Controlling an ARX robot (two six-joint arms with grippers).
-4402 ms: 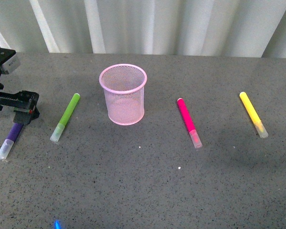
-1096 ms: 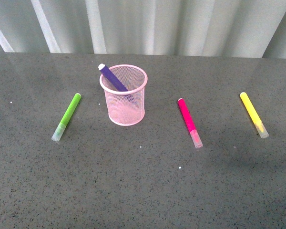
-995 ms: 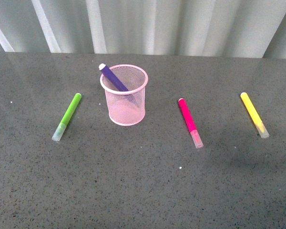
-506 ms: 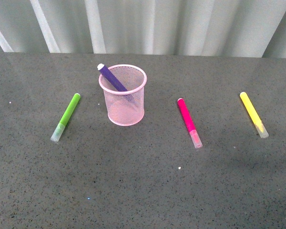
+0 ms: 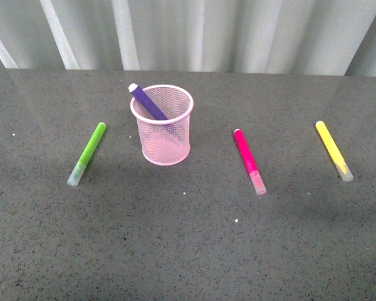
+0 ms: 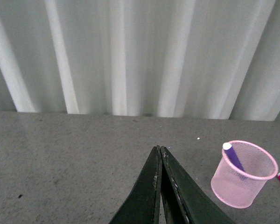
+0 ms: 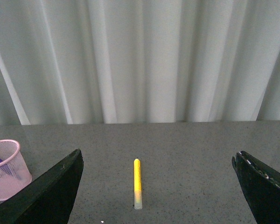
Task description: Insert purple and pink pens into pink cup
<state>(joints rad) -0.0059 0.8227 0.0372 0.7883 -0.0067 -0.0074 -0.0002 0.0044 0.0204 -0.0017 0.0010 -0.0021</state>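
Observation:
The pink cup [image 5: 163,128] stands upright on the grey table. The purple pen [image 5: 147,103] leans inside it, its end sticking up over the far left rim. The pink pen [image 5: 248,160] lies flat to the right of the cup, clear cap toward me. Neither gripper shows in the front view. In the left wrist view my left gripper [image 6: 159,151] is shut and empty, with the cup [image 6: 242,175] and purple pen [image 6: 233,157] off to one side. In the right wrist view my right gripper [image 7: 158,161] is open wide and empty; the cup [image 7: 4,170] shows at the frame's edge.
A lime-green pen [image 5: 87,153] lies left of the cup. A yellow pen [image 5: 333,150] lies at the far right, also in the right wrist view [image 7: 137,183] between the open fingers. A white pleated curtain [image 5: 188,31] backs the table.
Early on my left gripper was at the far left over the purple pen lying on the table. Now that pen leans in the cup and the arm is out of the front view.

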